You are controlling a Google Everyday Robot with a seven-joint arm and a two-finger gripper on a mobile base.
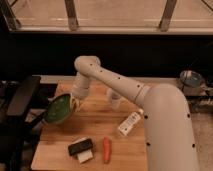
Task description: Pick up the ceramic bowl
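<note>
The ceramic bowl (58, 108) is a glossy dark-green round bowl, tilted on its side and lifted above the left edge of the wooden table (95, 127). My gripper (75, 103) is at the bowl's right rim, shut on it, at the end of the white arm (120, 86) that reaches in from the right. The fingertips are partly hidden behind the rim.
A small clear plastic cup (114, 98) stands near the table's middle back. A white packet (128, 123) lies at the right, an orange carrot (106, 149) and a black-and-white sponge (81, 149) at the front. A black chair (20, 100) stands at the left.
</note>
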